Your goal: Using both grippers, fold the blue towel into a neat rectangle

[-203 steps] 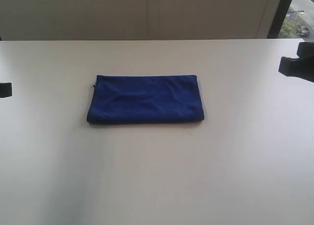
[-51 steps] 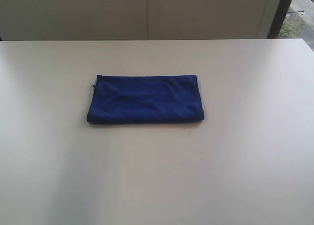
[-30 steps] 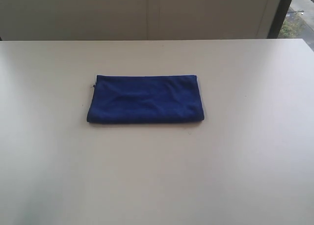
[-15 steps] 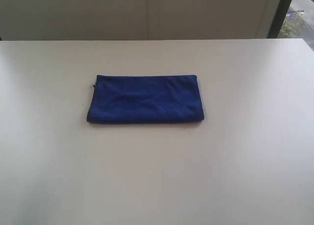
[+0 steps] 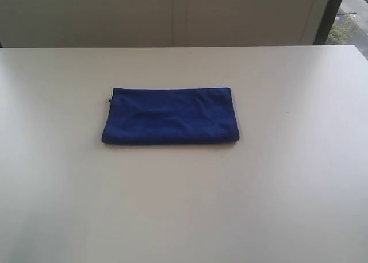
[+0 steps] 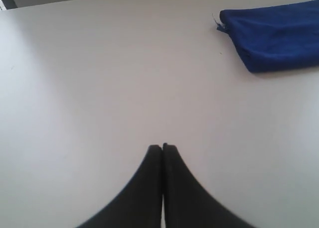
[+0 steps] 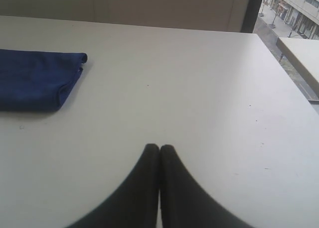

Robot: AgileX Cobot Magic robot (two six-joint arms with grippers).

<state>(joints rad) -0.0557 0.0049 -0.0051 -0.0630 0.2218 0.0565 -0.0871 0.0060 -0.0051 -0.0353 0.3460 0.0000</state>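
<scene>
Quick rundown of the scene: one blue towel (image 5: 170, 116), two grippers, and one big pale table (image 5: 184, 217) under everything.

The towel is folded into a long flat rectangle with a few soft wrinkles on top, and nothing is touching it. It lies between the two grippers, well apart from both.

The left gripper (image 6: 162, 147) has its two black fingers pressed flat together with nothing between them. It's over bare tabletop. From its tips, the towel (image 6: 274, 36) is ahead and off toward the other arm's side. The end nearest this gripper has one little loose thread (image 6: 218, 25) sticking out of its corner.

The right gripper (image 7: 159, 147) is the same deal: two fingers closed tight against each other, holding nothing, over bare table. The towel (image 7: 35, 78) is ahead of it and off toward the left arm's side. On the end facing this gripper you can see the stacked layers of the fold at the edge, though I can't count them properly.

Beyond the right gripper, on the side away from the towel, there's a dark window frame (image 7: 251, 9) with a street and buildings outside, plus one more pale tabletop (image 7: 301, 51) past the table's edge. Only the wrist cams show the grippers.
</scene>
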